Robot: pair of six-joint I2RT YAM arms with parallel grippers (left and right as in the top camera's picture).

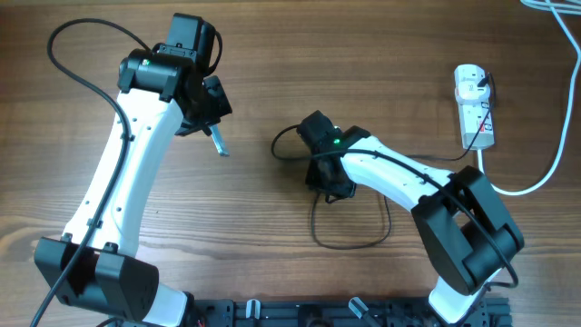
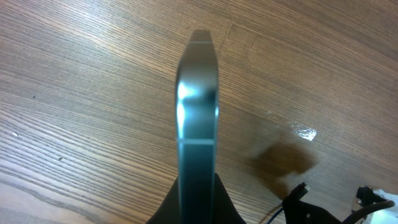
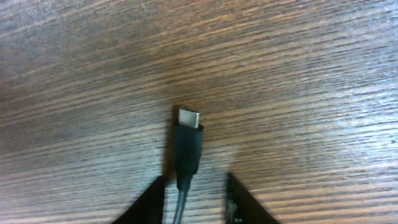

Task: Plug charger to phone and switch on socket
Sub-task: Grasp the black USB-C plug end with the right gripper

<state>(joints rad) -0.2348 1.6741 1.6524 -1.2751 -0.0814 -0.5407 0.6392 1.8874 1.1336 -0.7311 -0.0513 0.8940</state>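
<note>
My left gripper (image 1: pixel 211 125) is shut on the phone (image 1: pixel 219 143) and holds it edge-on above the table. In the left wrist view the phone's thin teal edge (image 2: pixel 198 118) stands up between the fingers (image 2: pixel 198 202). The charger cable (image 1: pixel 349 241) loops on the table at the centre. My right gripper (image 1: pixel 332 186) is low over its end. In the right wrist view the black connector tip (image 3: pixel 188 134) lies just ahead of the fingers (image 3: pixel 196 190). The fingers are apart, with the thin cable running between them, nearer the left one. The socket (image 1: pixel 474 107) lies at the far right with a black plug in it.
A thicker white cable (image 1: pixel 554 154) curves along the right edge beside the socket. The right arm's gripper and its cable show at the lower right of the left wrist view. A dark shadow falls on the wood there.
</note>
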